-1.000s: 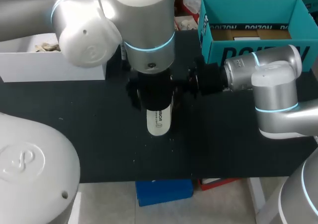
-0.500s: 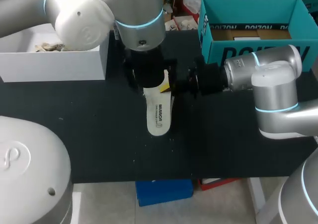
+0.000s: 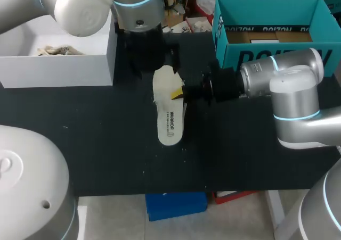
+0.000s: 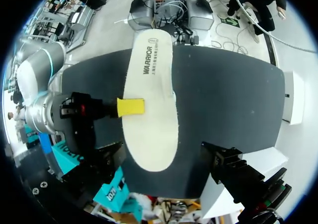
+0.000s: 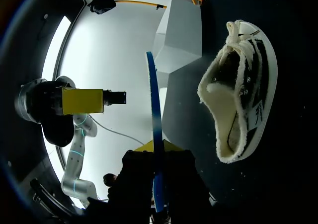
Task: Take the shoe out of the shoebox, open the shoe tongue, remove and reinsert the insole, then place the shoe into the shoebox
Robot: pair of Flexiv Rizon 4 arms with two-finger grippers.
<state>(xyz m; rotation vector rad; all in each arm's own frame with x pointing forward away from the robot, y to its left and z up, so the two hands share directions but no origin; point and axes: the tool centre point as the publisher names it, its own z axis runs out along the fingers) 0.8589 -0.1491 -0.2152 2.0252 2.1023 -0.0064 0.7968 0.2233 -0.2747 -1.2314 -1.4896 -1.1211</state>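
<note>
A white insole (image 3: pixel 169 112) hangs level over the middle of the black table, with my right gripper (image 3: pixel 180 93) shut on its edge. The right wrist view shows that insole (image 5: pixel 155 134) edge-on between the right gripper's yellow tips (image 5: pixel 155 148). Under it on the table lies the black shoe (image 5: pixel 238 90) with a pale fleece lining, on its sole. In the head view the insole hides nearly all of the shoe. My left gripper (image 4: pixel 164 154) hangs open well above the insole (image 4: pixel 151 105), holding nothing. The teal shoebox (image 3: pixel 266 54) stands open at the back right.
A white box (image 3: pixel 58 69) with crumpled paper inside stands at the back left, right beside my left arm. My right arm lies low across the table in front of the shoebox. Bare black table (image 3: pixel 106 144) stretches toward the front edge.
My left arm has lifted and drawn back toward the far left, uncovering the insole. The right gripper and the insole have stayed where they were.
</note>
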